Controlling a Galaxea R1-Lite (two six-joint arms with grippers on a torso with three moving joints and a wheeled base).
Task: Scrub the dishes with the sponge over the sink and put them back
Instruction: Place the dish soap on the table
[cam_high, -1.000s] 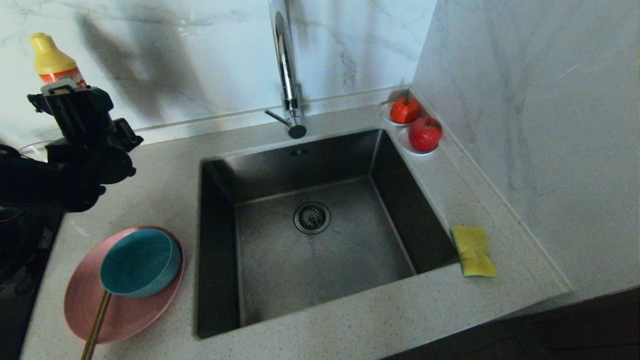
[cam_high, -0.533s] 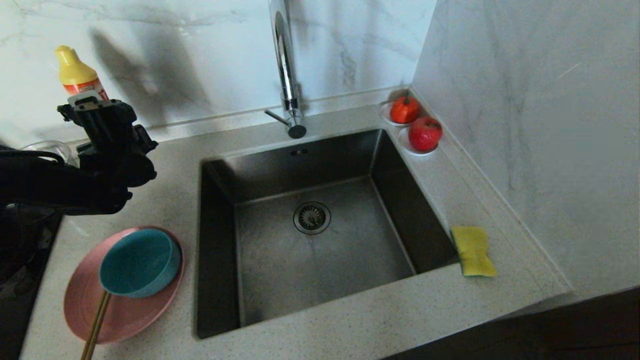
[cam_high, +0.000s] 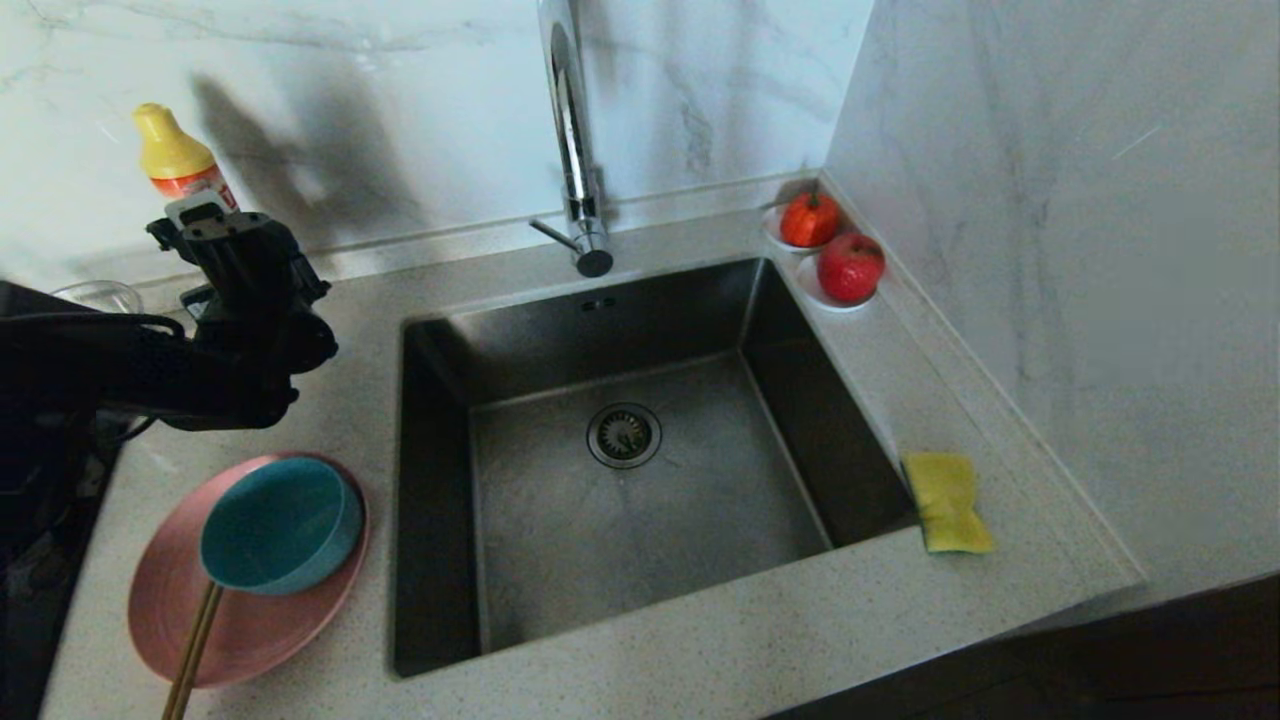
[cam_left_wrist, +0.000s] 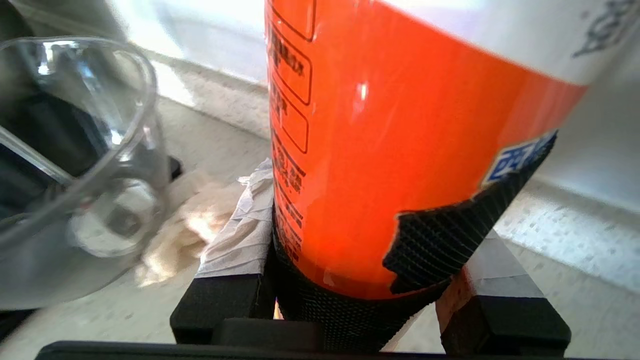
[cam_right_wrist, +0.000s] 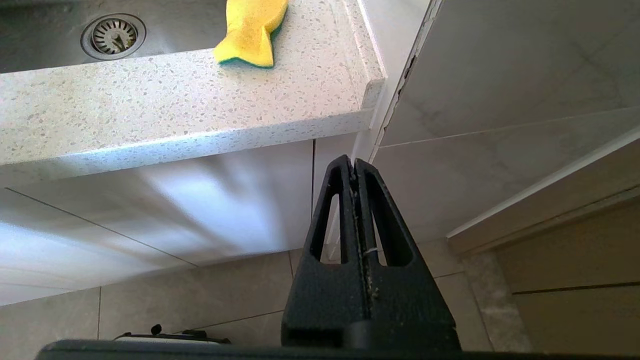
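My left gripper (cam_high: 215, 240) is shut on an orange bottle (cam_high: 182, 165) with a yellow cap, held upright at the back left of the counter. Its taped fingers (cam_left_wrist: 240, 235) press both sides of the bottle (cam_left_wrist: 390, 140). The pink plate (cam_high: 270, 640) lies front left of the sink (cam_high: 700, 500). On it rest the teal bowl (cam_high: 280, 525) and the chopsticks (cam_high: 195, 640). The yellow sponge (cam_high: 945, 500) lies on the counter right of the sink, also seen in the right wrist view. My right gripper (cam_right_wrist: 354, 162) hangs shut and empty below the counter's edge.
A clear glass bowl (cam_high: 100, 295) stands just left of the held bottle, close to it in the left wrist view (cam_left_wrist: 75, 165). The chrome tap (cam_high: 575, 150) rises behind the sink. Two red fruits on white saucers (cam_high: 835, 250) sit in the back right corner.
My left arm has carried the bottle rightward and lower in the head view, nearer the back wall. The glass bowl is still in sight. Nothing else has moved.
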